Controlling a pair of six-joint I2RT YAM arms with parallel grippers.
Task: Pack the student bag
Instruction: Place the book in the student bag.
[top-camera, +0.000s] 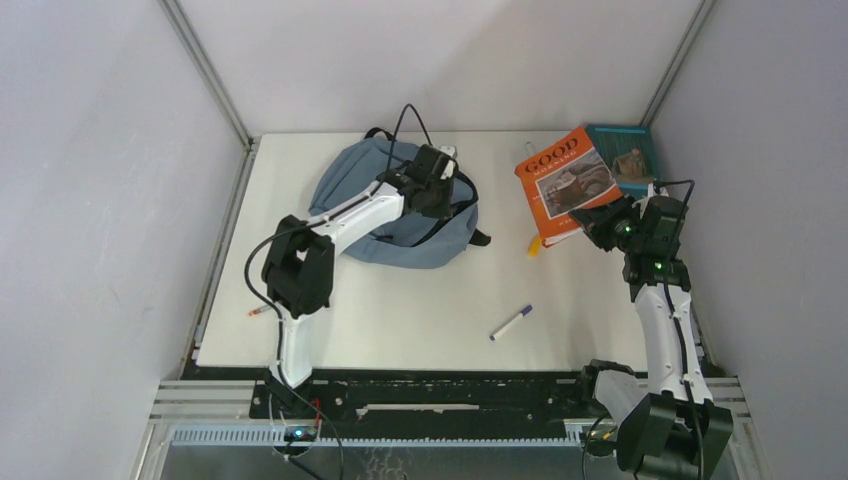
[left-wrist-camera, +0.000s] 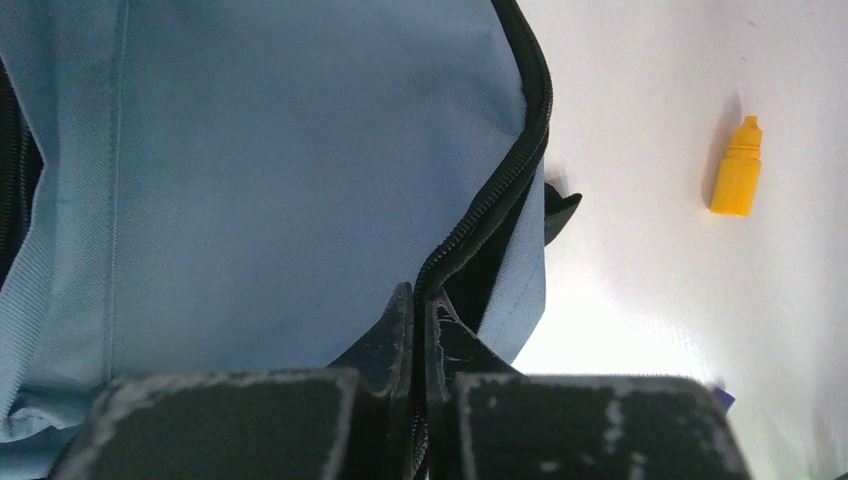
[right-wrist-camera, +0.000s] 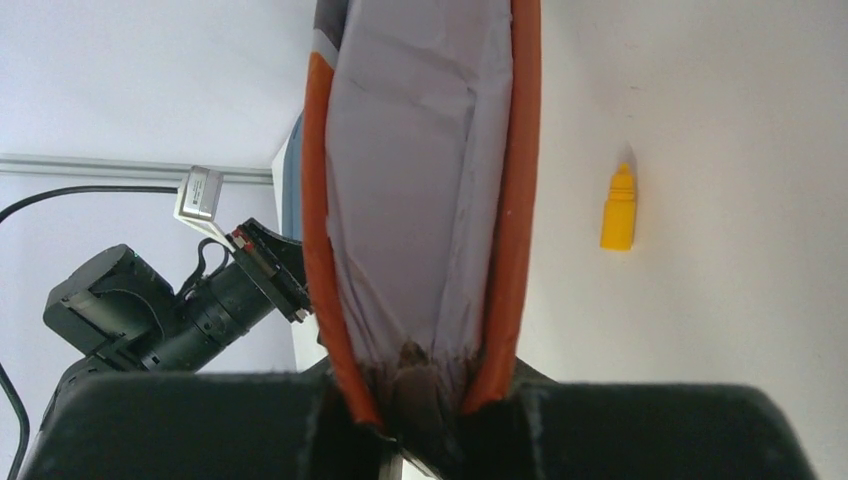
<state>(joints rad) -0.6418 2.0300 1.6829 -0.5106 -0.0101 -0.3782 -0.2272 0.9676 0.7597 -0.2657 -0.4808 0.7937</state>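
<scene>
- Lying flat at rear left of counter (top-camera: 400, 320): student bag (top-camera: 345, 180), partly under left arm.
- Pressed together on bag's black zipper (left-wrist-camera: 500, 190) edge: left pincer (left-wrist-camera: 415, 300).
- Pinching lower edge of orange book (top-camera: 565, 180), rear right: right pincer (right-wrist-camera: 420, 385).
- Between bag and book: yellow bottle (left-wrist-camera: 737, 168).

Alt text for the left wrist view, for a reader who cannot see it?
The left gripper is shut on the black zipper of the grey-blue student bag, which fills most of the frame. A small yellow bottle sits on the white table to the right.
</scene>
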